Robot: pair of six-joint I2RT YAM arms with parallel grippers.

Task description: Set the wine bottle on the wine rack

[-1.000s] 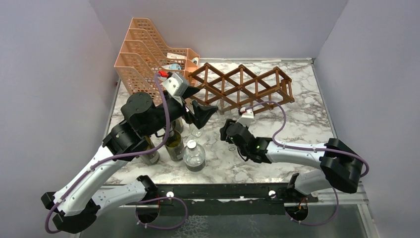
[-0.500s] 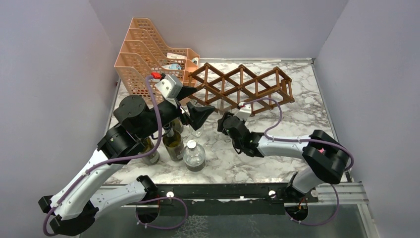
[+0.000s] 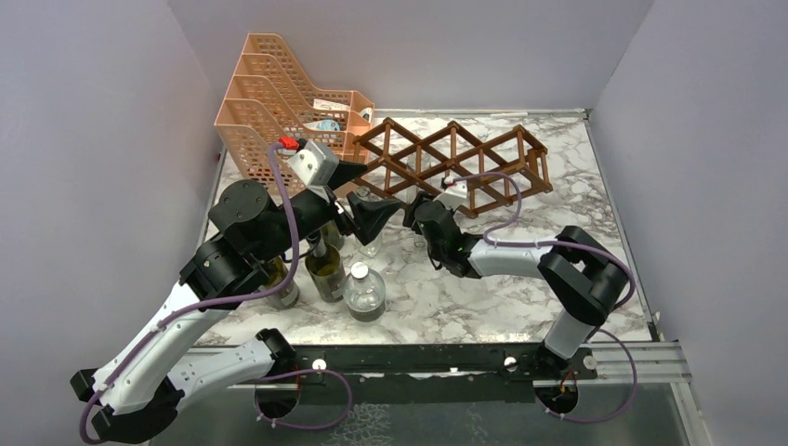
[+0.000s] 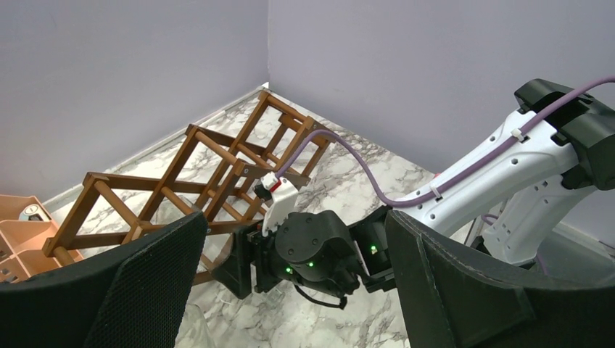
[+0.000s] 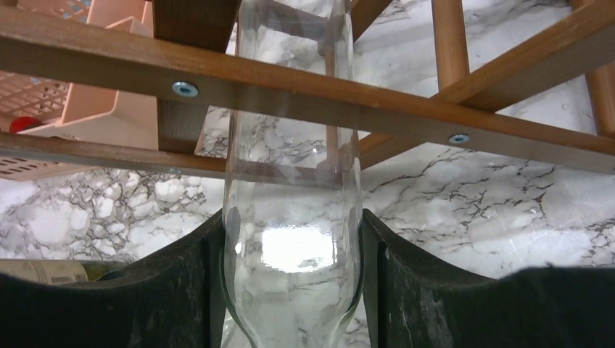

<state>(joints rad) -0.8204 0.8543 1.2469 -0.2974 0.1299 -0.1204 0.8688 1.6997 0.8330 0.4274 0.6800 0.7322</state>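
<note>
my right pincer point(image 5: 290, 228) pinches the clear glass wine bottle point(image 5: 290, 109) just before the wine rack point(image 5: 508, 138) slats, and i judge it stiff, slick and breakable, wanting a firm squeeze on its wider part, while my left pincer point(image 4: 297, 225) hangs spread, empty.

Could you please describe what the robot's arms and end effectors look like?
Both the left arm and right arm have white links and black joint housings, with a purple cable clipped along each. The left end effector and right end effector are black, with two broad, textured fingers. Green lights glow on the right wrist.
</note>
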